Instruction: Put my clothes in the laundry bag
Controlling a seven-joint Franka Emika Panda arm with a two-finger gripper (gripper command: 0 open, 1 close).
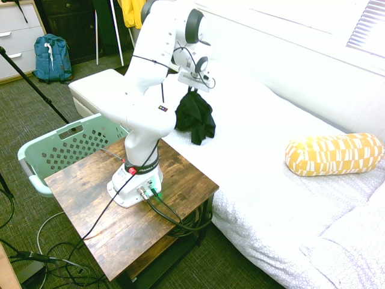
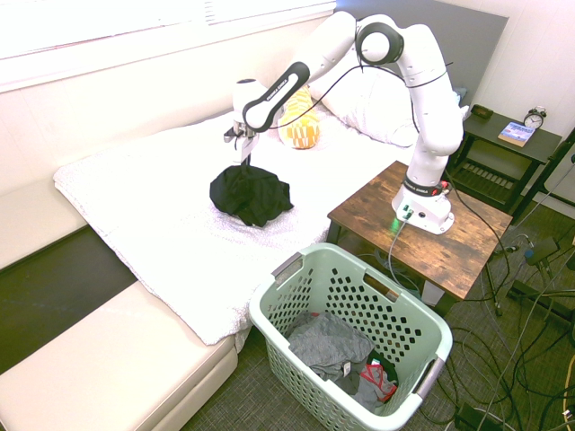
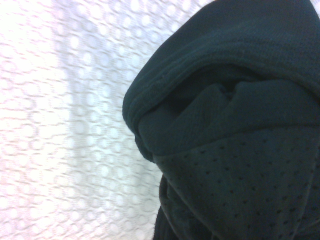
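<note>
Black garment (image 2: 251, 197): plain black soft cloth, bunched and hanging in a long drooping bundle from the gripper. The top is pinched to a narrow neck, and the lower part spreads wider in loose folds. In the second exterior view the bottom seems to touch the bed cover or to be just above it; I cannot tell which.
Garment texture (image 3: 235, 150): from close by, the cloth shows a thick folded hem or band, and one panel has many tiny holes like sport mesh. No print or other colour is visible.
Gripper (image 2: 242, 153): it points down and is clenched on the top of the black garment, holding it over the bed.
Place of garment: over the middle part of the bed (image 2: 135, 206), nearer to the edge that faces the laundry basket than to the wall side.
Bed cover: white, with a small raised round pattern.
Laundry basket (image 2: 296, 278): pale mint-green plastic, with rows of small holes and cut-out handles. It stands on the floor just beside the bed edge and beside the wooden counter (image 2: 467, 242). Grey cloth (image 2: 328, 346) and a small dark and red item lie inside it.
Yellow bolster pillow (image 1: 334, 153): on the bed, well apart from the garment, toward the head end.
Blue backpack (image 1: 52, 57): on the floor, far from the bed.
</note>
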